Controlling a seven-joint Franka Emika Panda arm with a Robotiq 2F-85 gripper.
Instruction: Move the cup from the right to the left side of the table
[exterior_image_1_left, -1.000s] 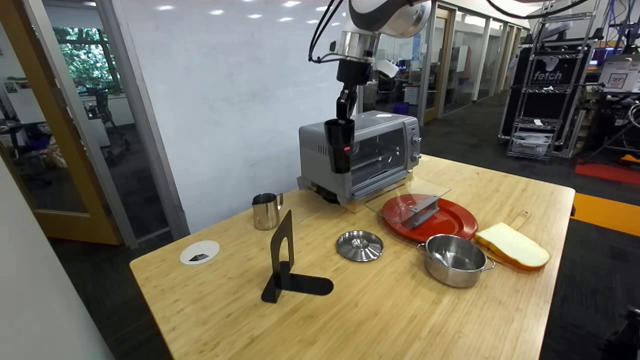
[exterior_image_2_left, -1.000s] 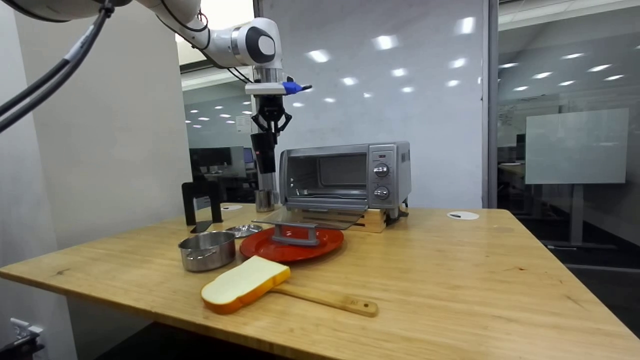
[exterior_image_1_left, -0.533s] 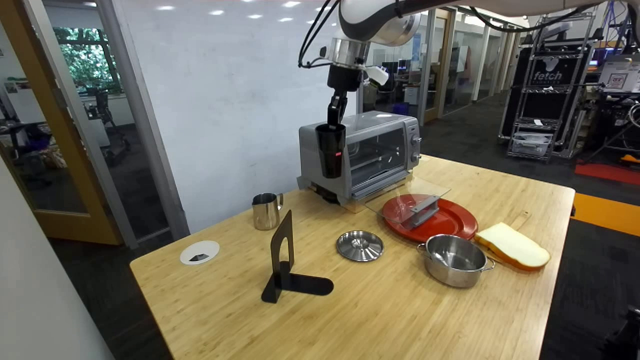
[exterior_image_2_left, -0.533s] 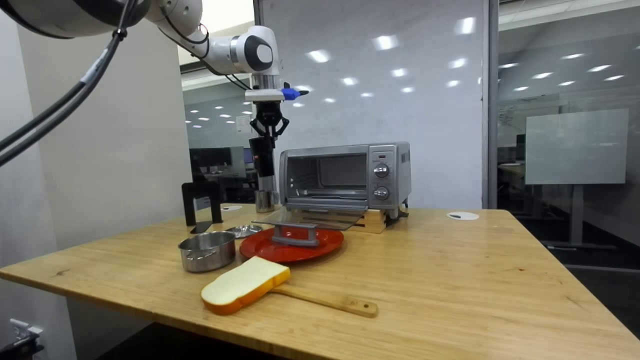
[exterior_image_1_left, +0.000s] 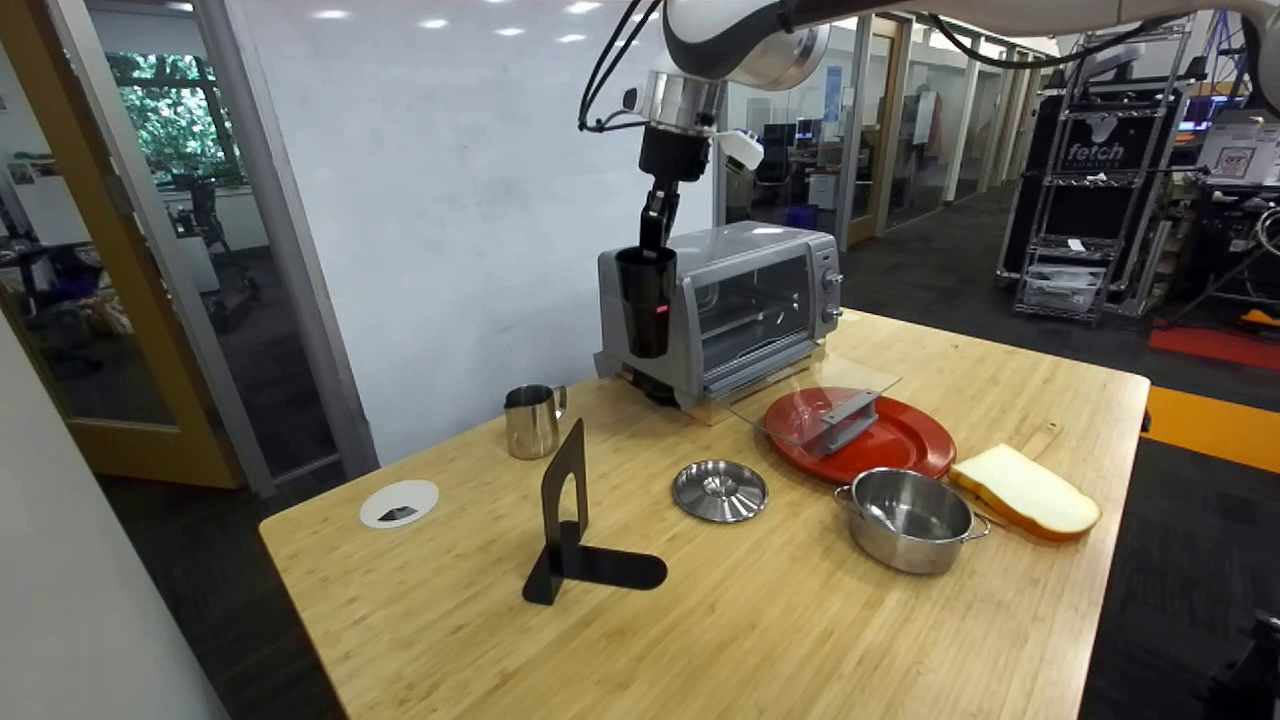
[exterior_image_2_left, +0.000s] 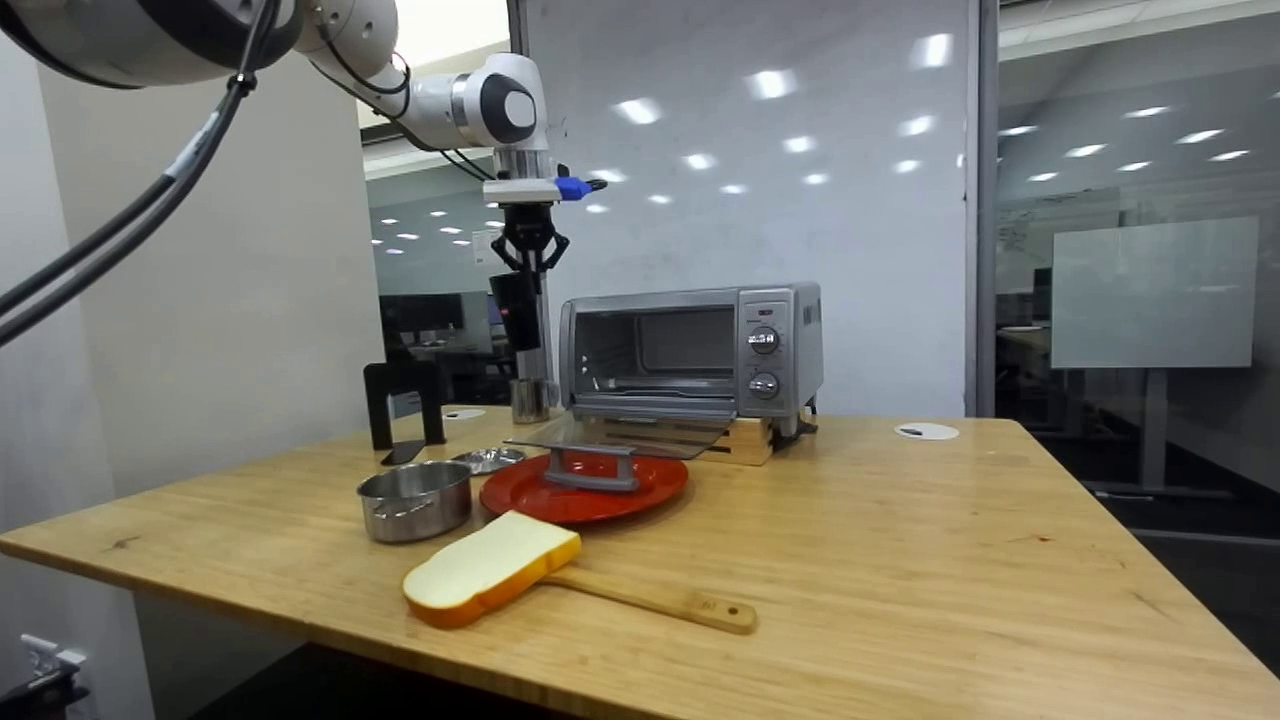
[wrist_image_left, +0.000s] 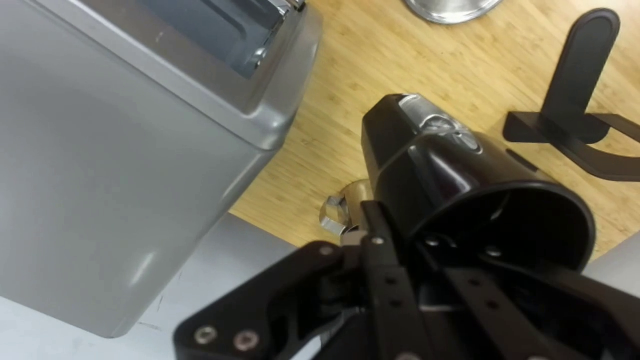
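Observation:
The tall black cup (exterior_image_1_left: 647, 310) hangs in the air in front of the oven's left end in an exterior view. It also shows, slightly tilted, in an exterior view (exterior_image_2_left: 517, 315). My gripper (exterior_image_1_left: 655, 240) is shut on the cup's rim, one finger inside and one outside; it shows too in an exterior view (exterior_image_2_left: 532, 266). In the wrist view the cup (wrist_image_left: 450, 170) has its mouth toward the camera, and the gripper (wrist_image_left: 400, 235) pinches its wall. The inner finger's tip is hidden in the dark mouth. The wood-grain table (exterior_image_1_left: 760, 640) lies below.
A toaster oven (exterior_image_1_left: 640, 320) stands close beside the cup, its glass door open over a red plate (exterior_image_1_left: 925, 440). A small steel cup (exterior_image_1_left: 532, 425), a black bookend (exterior_image_1_left: 565, 500), a lid (exterior_image_1_left: 720, 490), a pot (exterior_image_1_left: 905, 545) and a bread slice (exterior_image_1_left: 1030, 490) are on the table.
The gripper and the held cup have moved left in both exterior views and slightly down. The objects on the table have not moved.

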